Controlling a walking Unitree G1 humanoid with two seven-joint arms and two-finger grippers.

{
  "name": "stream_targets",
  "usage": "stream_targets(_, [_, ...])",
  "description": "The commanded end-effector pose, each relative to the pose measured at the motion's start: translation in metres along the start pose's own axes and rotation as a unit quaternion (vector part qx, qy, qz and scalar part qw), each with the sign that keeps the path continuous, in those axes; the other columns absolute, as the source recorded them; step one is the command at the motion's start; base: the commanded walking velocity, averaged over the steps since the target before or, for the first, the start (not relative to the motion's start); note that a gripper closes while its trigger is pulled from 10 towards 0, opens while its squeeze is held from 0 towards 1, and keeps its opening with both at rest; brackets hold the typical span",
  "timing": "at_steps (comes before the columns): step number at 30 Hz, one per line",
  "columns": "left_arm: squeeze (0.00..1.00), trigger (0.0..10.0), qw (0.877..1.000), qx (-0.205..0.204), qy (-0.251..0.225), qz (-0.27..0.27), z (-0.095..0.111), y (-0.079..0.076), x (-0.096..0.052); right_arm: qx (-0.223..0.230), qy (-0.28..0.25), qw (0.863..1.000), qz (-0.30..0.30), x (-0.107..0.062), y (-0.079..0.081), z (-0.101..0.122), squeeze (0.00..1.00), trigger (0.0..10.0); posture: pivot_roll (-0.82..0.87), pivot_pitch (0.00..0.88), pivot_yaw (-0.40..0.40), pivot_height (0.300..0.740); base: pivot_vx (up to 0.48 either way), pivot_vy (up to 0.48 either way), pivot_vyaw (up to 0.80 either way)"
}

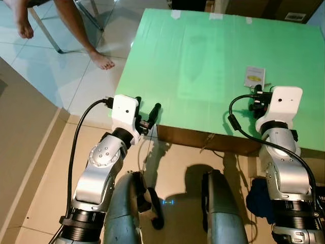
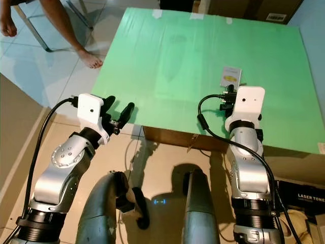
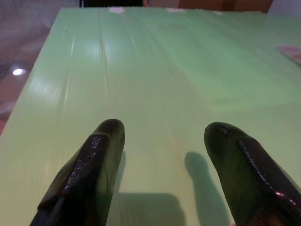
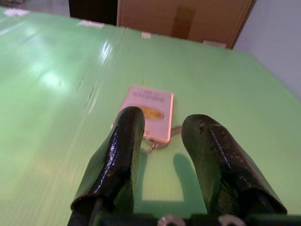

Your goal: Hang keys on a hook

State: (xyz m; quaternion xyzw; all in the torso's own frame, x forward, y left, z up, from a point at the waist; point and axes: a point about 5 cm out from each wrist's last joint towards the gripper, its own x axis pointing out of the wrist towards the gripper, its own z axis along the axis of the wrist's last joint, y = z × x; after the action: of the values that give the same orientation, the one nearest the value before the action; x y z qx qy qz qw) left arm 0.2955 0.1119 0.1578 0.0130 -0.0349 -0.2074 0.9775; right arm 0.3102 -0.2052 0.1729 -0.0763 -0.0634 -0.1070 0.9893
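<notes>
The keys show as a flat, pale pinkish-white rectangular tag with a yellow oval mark in its middle and a line of small print along its far edge, too blurred to read; a thin metal ring sits at the tag's near edge. They lie flat on the green worktop, toward its right side, just beyond the right gripper. In the right wrist view that gripper's two black fingers stand apart with a clear gap between them, holding nothing, and the tag's near edge with its ring shows in the gap just past the fingertips; whether a finger touches the tag cannot be told.

The left gripper hangs at the worktop's near left corner, its fingers spread wide over bare green surface and empty.

The worktop is a ribbed green sheet laid over a brown base, with bits of white tape at its far edge. On the floor at the lower right lies a dark box printed "LASER TONE", the rest cut off. A cardboard box with a barcode label stands behind the worktop. A person's bare legs and feet rest on the tiled floor beside a chair leg at the upper left
</notes>
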Motion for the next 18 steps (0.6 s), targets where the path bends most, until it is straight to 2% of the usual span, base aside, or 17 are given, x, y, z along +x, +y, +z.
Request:
stream_targets(1, [0.00,10.0,1.000,0.001,-0.005,-0.002,0.001,-0.001,0.002,-0.013,-0.015,1.000,-0.007,-0.001,-0.005,0.005,0.00,10.0,-0.20,0.249,0.038,0.674,0.000,0.000,0.00])
stream_targets(8, [0.00,10.0,1.000,-0.002,-0.010,-0.004,0.000,-0.005,0.006,-0.024,-0.019,0.999,-0.009,-0.004,-0.009,0.005,0.00,10.0,-0.21,0.235,0.031,0.709,0.000,0.000,0.00])
stream_targets(14, [0.00,10.0,1.000,-0.002,-0.015,-0.004,0.000,-0.004,0.010,-0.024,-0.019,1.000,-0.003,-0.006,-0.006,0.002,0.00,10.0,-0.21,0.217,0.032,0.739,0.000,0.000,0.00])
stream_targets(18, [0.00,10.0,1.000,-0.001,-0.021,-0.005,0.001,-0.004,0.014,-0.023,-0.023,0.999,0.000,-0.005,-0.004,0.003,0.00,10.0,-0.22,0.202,0.036,0.740,0.000,0.000,0.00])
